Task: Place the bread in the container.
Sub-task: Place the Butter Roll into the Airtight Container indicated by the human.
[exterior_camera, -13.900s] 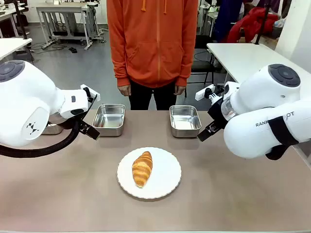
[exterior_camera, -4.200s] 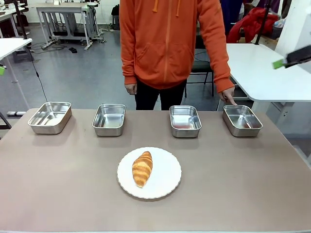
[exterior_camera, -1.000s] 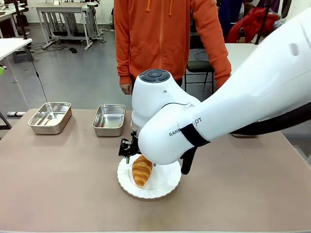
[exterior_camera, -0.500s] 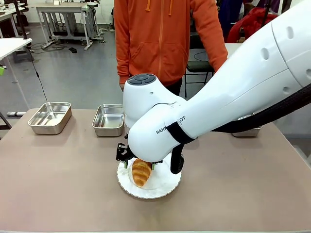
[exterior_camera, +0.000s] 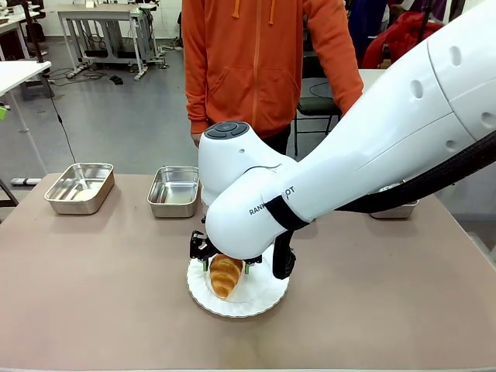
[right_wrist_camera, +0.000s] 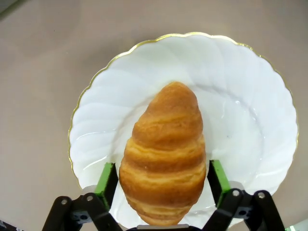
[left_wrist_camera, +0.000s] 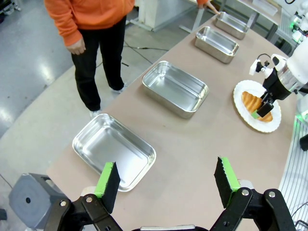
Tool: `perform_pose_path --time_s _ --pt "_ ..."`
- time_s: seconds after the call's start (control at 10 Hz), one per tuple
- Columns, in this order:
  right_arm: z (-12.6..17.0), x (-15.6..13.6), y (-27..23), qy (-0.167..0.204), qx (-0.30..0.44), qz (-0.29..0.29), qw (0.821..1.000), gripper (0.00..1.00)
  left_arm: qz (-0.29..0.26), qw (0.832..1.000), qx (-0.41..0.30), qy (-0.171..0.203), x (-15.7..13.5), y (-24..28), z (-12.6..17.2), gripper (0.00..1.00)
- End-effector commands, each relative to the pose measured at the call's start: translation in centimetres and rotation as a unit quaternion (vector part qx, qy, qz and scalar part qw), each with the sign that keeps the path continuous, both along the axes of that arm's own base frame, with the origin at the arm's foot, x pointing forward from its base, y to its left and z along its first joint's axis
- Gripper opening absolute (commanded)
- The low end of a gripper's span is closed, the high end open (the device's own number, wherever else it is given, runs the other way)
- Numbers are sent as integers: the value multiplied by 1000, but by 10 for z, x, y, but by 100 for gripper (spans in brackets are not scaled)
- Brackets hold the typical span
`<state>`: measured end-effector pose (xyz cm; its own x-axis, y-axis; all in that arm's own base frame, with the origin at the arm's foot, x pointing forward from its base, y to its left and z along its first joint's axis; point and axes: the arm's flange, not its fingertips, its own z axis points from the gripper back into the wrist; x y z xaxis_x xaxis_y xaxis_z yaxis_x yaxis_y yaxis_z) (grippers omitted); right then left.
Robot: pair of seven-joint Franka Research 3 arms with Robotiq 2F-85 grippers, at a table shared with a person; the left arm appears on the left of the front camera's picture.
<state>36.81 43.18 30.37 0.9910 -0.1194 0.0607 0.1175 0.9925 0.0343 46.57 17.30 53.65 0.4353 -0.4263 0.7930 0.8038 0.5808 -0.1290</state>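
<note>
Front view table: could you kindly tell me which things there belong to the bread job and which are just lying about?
Job: croissant; right gripper, open astride it; right-end pan, by the person's hand, likely the container.

Lying about: white plate under the croissant; left-end pan; second pan; third pan; left gripper, open.

The bread [right_wrist_camera: 163, 154] is glowing golden brown, banded with darker ridges and paler creases. The plate [right_wrist_camera: 240, 96] is shining white, with fluted ribs and a thin gold line edging its rim. The bench [exterior_camera: 93, 294] is showing a flat greyish brown. The container [left_wrist_camera: 232, 25] and the other pans [left_wrist_camera: 175, 89] are gleaming silver. The fingers [right_wrist_camera: 107, 179] of the right gripper [right_wrist_camera: 161, 169] and the left gripper [left_wrist_camera: 166, 168] are wearing green pads on black links. The right arm [exterior_camera: 372, 155] is showing white with a black band, and the person's hoodie [exterior_camera: 256, 62] is blazing orange.
</note>
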Motion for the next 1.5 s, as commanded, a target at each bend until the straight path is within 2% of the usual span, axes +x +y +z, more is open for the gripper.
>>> perform_pose_path --time_s 0.0,0.1,0.2,0.3,0.4,0.9,1.0,1.1,1.2,1.4 --pt "0 0 6 -20 -6 -22 1000 80 -1 1000 -4 -3 0 -1 1 100" --pt "1 1 5 -21 -8 -22 1000 62 -1 1000 -4 -3 0 -1 1 100" --pt "0 1 5 -20 -11 -20 1000 60 -1 1000 -4 -3 0 -1 1 100" --pt "-1 3 3 -40 -25 -31 998 42 -1 1000 -4 -3 0 -1 1 100" --pt "1 1 0 -1 2 -5 1000 42 -1 1000 -4 -3 0 -1 1 100" --pt "5 0 2 -8 1 -7 1000 42 -1 1000 -4 -3 0 -1 1 100" --pt "42 7 -5 -44 -1 0 999 42 -1 1000 -4 -3 0 -1 1 100" --pt "75 11 -13 -59 -8 4 998 42 -1 1000 -4 -3 0 -1 1 100" --pt "107 18 -22 -50 -6 15 999 42 -1 1000 -4 -3 0 -1 1 100" --pt "178 38 -53 -64 0 26 998 42 -1 1000 -4 -3 0 -1 1 100"
